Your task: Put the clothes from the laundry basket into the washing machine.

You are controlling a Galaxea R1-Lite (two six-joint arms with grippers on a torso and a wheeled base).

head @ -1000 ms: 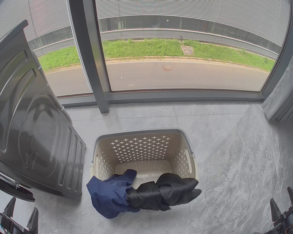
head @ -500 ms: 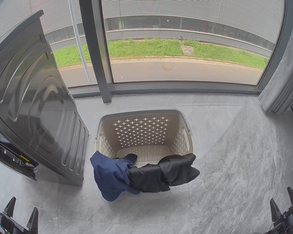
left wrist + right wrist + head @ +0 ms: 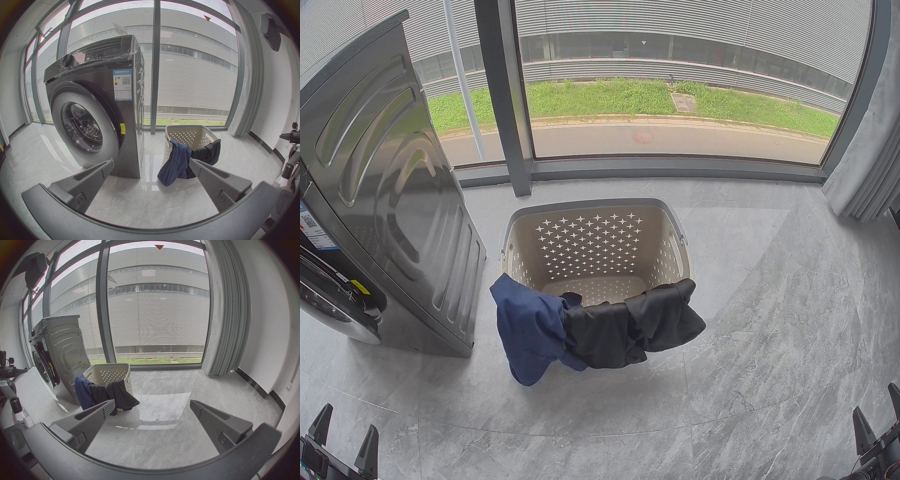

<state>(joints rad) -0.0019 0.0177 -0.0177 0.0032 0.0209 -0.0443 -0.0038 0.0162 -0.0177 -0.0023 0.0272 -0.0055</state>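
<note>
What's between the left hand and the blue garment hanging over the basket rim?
Nothing but bare floor separates the left hand from the blue garment, clearest in the head view.

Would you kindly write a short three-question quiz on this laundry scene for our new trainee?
1. True or false: the left gripper and right gripper are both open and empty.
2. The blue garment is: A) held in a gripper; B) draped over the near rim of the laundry basket; C) inside the drum.
3. On which of the robot's sides does the washing machine stand from the basket?
Key: 1 true; 2 B; 3 left.
</note>
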